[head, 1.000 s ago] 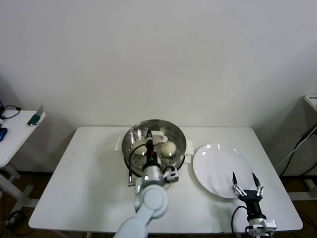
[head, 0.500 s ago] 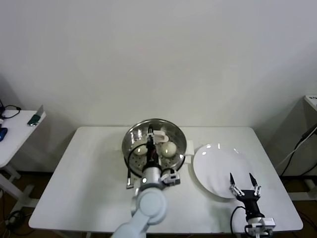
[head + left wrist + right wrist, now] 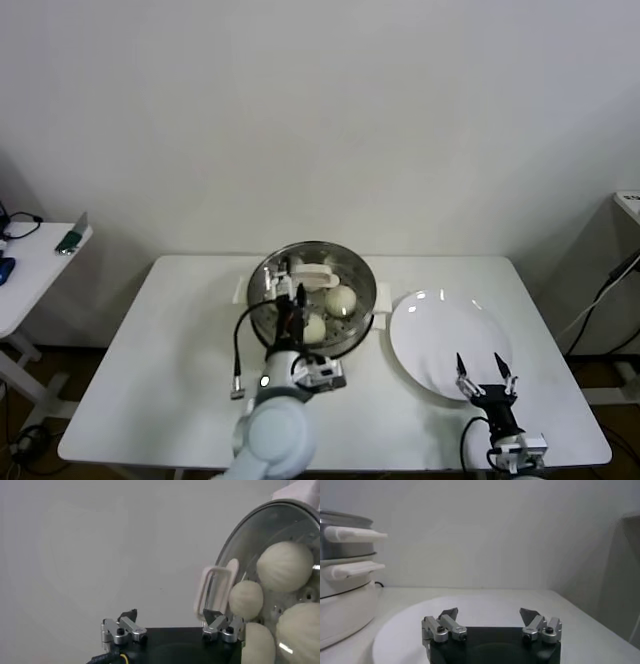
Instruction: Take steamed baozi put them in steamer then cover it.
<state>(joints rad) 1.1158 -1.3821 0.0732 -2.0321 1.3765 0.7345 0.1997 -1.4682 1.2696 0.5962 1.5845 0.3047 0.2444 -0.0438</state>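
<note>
We see the round shiny steel steamer on its cream-white pot base near the middle of the white table, with the round clear glass cover and its cream-white handle lying over the basket. Through the glass the smooth cream-white baozi rest inside — four show in the left wrist view, two clearly from the head.

The left end effector hangs over the near left part of the steamer, its fingers spread apart and gripping nothing; the cover's handle sits just beyond it and slightly to its right, not between the fingertips. One baozi lies just to its right, below the glass.

The right end effector waits low at the near right of the table, its fingers also apart and empty. The flat round white plate lies directly beyond and beneath it — its near rim passes under the fingertips. The steamer stands well off to its left.
</note>
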